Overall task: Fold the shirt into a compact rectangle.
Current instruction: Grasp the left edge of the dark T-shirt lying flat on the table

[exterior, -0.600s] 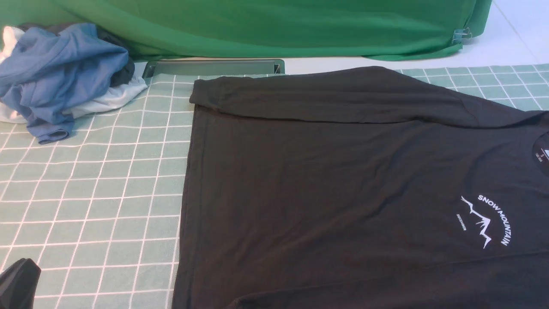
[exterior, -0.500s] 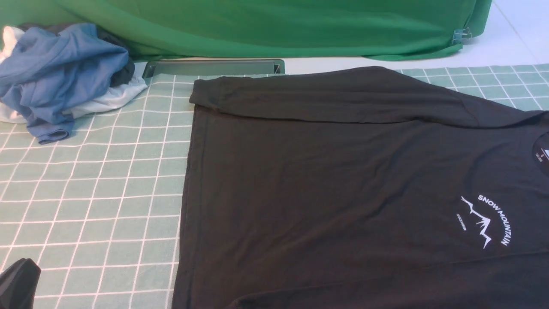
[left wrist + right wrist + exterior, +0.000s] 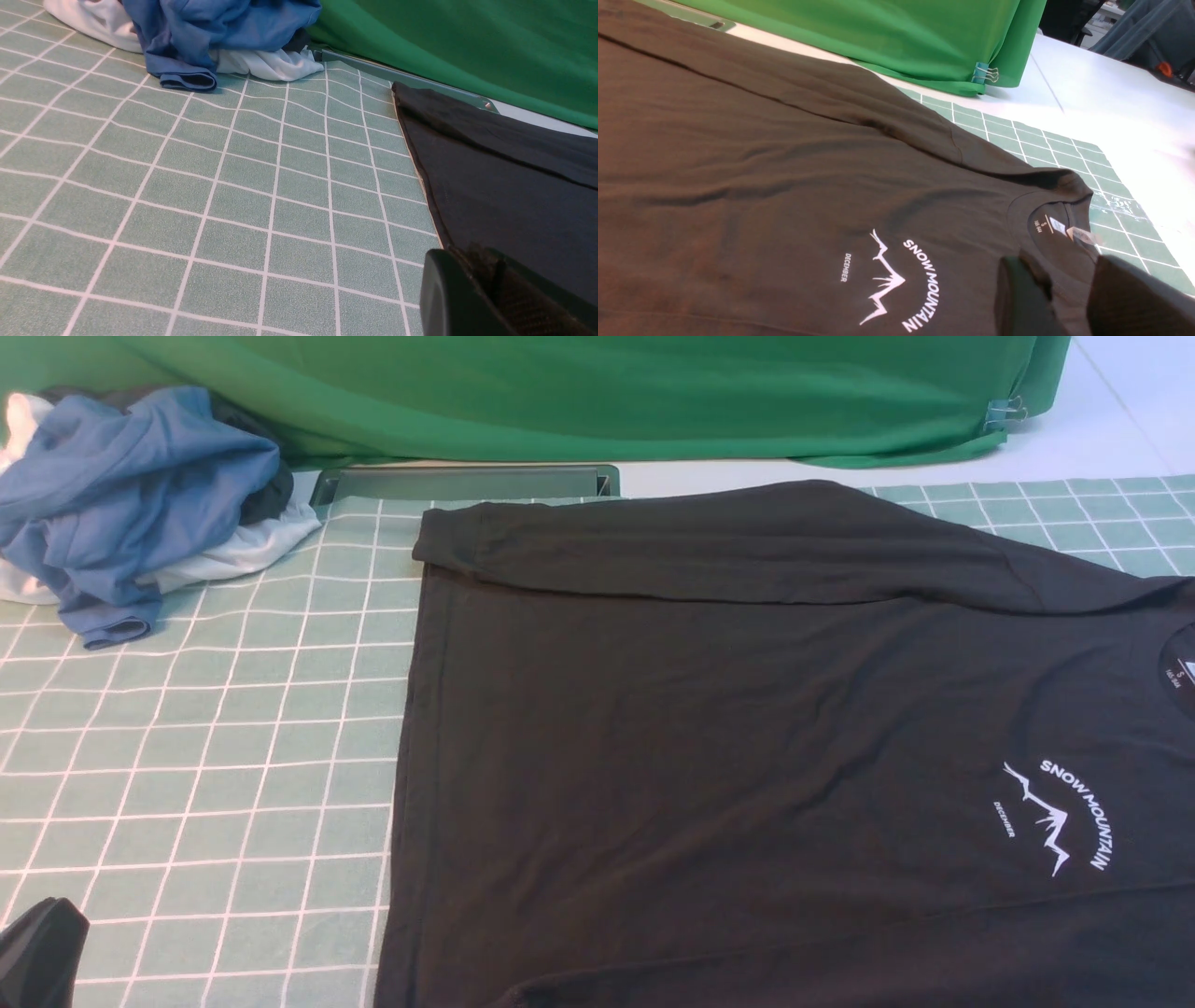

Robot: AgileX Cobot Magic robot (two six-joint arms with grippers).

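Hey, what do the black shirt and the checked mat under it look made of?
The black shirt looks like soft matte knit, perhaps cotton jersey: shallow ripples, no shine. The green checked mat seems thin printed cloth or vinyl: its white lines waver, surface faintly grainy.

A pale green mat with white grid lines covers a white tabletop before a draped green cloth backdrop.
At the far left a crumpled heap of blue and white soft garments lies on the mat. Just right of it, along the mat's far edge, a flat grey-green metal strip lies at the backdrop's foot. A small silver wire binder clip pinches the cloth's far right corner.
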